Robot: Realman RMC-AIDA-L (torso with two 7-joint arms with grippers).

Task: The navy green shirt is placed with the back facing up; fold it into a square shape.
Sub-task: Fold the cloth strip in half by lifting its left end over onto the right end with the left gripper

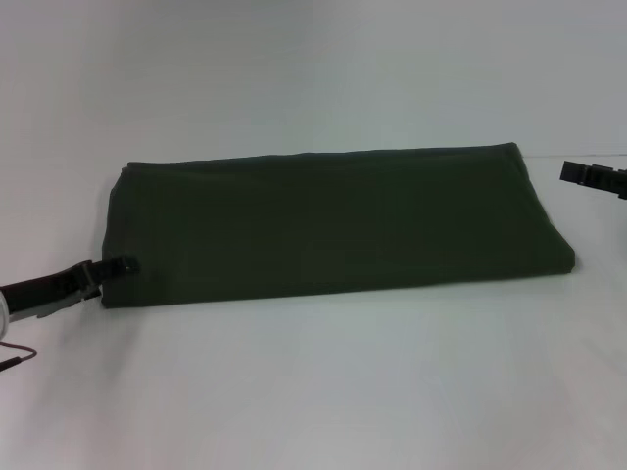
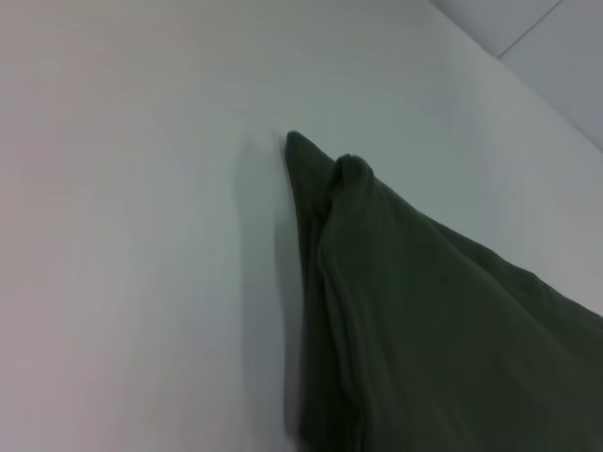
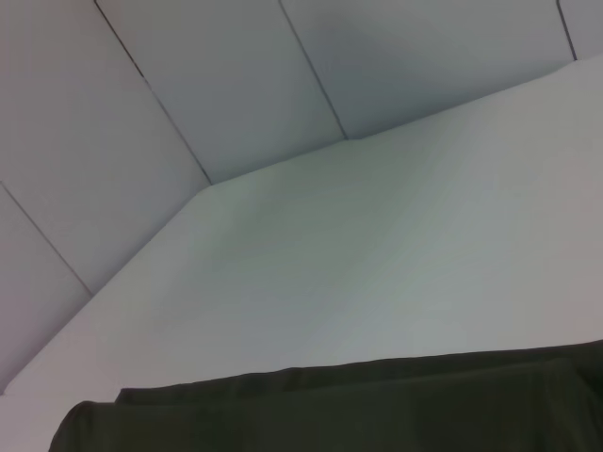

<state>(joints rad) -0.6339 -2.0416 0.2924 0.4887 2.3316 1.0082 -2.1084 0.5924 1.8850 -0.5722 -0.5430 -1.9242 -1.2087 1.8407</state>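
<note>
The navy green shirt (image 1: 333, 220) lies on the white table (image 1: 313, 392) folded into a long flat band running left to right. My left gripper (image 1: 122, 266) sits low at the band's near left corner, touching or just beside its edge. My right gripper (image 1: 580, 174) hovers just off the band's far right corner, apart from the cloth. The left wrist view shows a layered corner of the shirt (image 2: 443, 330) with a small raised fold. In the right wrist view, the shirt's folded edge (image 3: 377, 405) lies along one side of the picture.
A thin dark cable (image 1: 18, 354) hangs below my left arm at the left edge. The table's far edge and a panelled grey wall (image 3: 188, 85) show in the right wrist view.
</note>
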